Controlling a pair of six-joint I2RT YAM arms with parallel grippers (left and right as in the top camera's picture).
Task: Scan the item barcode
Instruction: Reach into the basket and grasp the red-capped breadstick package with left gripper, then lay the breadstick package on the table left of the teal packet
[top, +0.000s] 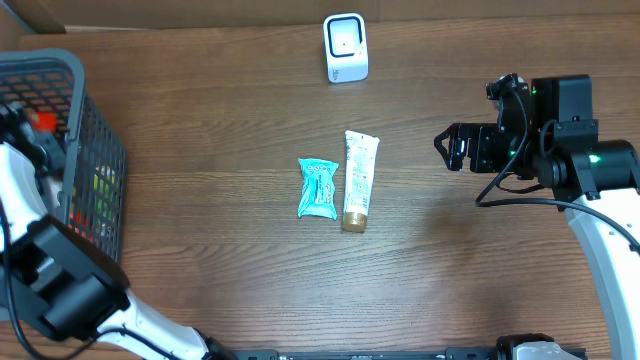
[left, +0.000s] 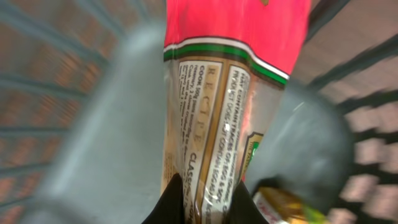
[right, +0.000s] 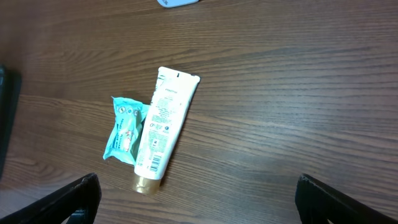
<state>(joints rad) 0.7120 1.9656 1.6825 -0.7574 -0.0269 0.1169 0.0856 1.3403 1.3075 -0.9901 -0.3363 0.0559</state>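
In the left wrist view my left gripper (left: 205, 194) is shut on an item, a red and clear packet (left: 230, 93) with printed text, inside the grey basket (top: 95, 150). The black fingertips (left: 171, 202) pinch the packet's lower end. No barcode shows on the packet's visible face. The white scanner (top: 346, 47) stands at the back of the table. My right gripper (top: 455, 148) hangs open above the table's right side, its fingers (right: 81, 196) wide apart with nothing between them.
A white tube with a gold cap (top: 358, 180) and a teal packet (top: 319, 188) lie side by side mid-table, seen also as the tube (right: 165, 130) and the teal packet (right: 126, 129) in the right wrist view. Other packets (left: 283, 208) lie in the basket.
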